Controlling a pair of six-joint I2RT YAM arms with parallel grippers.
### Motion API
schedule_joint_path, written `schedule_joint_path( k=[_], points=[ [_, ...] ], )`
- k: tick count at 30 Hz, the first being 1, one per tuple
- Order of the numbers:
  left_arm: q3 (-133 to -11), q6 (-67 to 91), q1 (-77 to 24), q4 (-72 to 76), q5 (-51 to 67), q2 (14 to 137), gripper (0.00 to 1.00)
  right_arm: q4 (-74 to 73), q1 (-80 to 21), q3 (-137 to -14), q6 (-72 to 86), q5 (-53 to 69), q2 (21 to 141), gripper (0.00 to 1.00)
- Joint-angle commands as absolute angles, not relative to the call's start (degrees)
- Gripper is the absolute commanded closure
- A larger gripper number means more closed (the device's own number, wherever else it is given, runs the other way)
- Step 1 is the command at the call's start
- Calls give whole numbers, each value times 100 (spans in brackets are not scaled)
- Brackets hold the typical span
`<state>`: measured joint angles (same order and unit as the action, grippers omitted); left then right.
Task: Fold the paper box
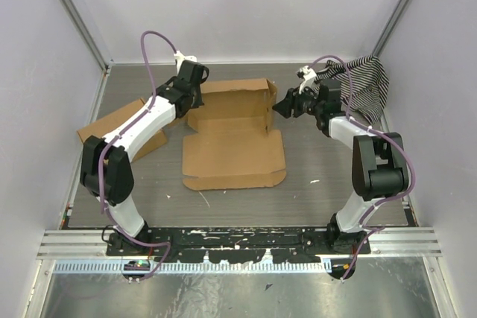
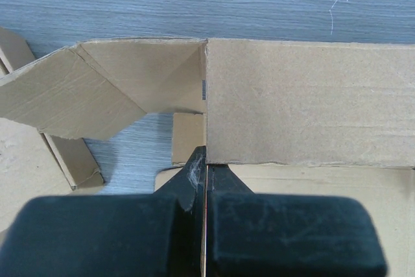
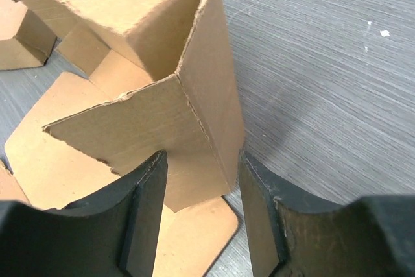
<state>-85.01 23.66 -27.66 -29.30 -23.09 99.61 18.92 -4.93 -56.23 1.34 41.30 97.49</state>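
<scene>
Far left of the overhead view: a squarer, blockier brown cardboard box [image 1: 112, 121] on the grey wood-grain surface [image 1: 313, 184], apart from the work.

Mid-frame: the plain brown die-cut paper box [image 1: 235, 150]. Flat panel toward the bottom of the frame, rear wall and side flaps stood up toward the top. Long axis running left to right across the picture.

At the upper left corner of that raised part, the left gripper [image 1: 192, 93]. In the left wrist view [image 2: 205, 160], jaws pressed together with a thin brown edge seen between them. Judged as pinching the cardboard where the rear wall [image 2: 305, 102] meets the angled side flap.

At the upper right corner, the right gripper [image 1: 283, 106]. In the right wrist view [image 3: 201, 155], jaws apart and straddling the upright corner of the box [image 3: 155, 121], one finger at each side. Cannot tell whether either finger touches the board.

Decisive relation, as a judgement: right-hand corner straight ahead between the spread jaws and nearer the right arm, with the far corner held by the left.

Upper right of the frame: a black-and-white striped cloth [image 1: 365, 83], well clear.
</scene>
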Motion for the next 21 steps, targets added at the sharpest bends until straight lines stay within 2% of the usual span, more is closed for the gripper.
schedule_joint_path(
  k=[1, 7, 21],
  points=[
    [-8640, 2341, -2769, -2923, -2355, 10088, 100, 2321, -688, -5837, -163, 4417, 9733, 47],
    [-8669, 2349, -2769, -2934, -2314, 10141, 100, 2144, -953, -6112, -348, 4193, 9991, 47],
    [-8661, 2288, -2769, -2821, -2160, 10144, 100, 2923, -1396, -6125, -145, 3322, 10242, 46]
  ],
)
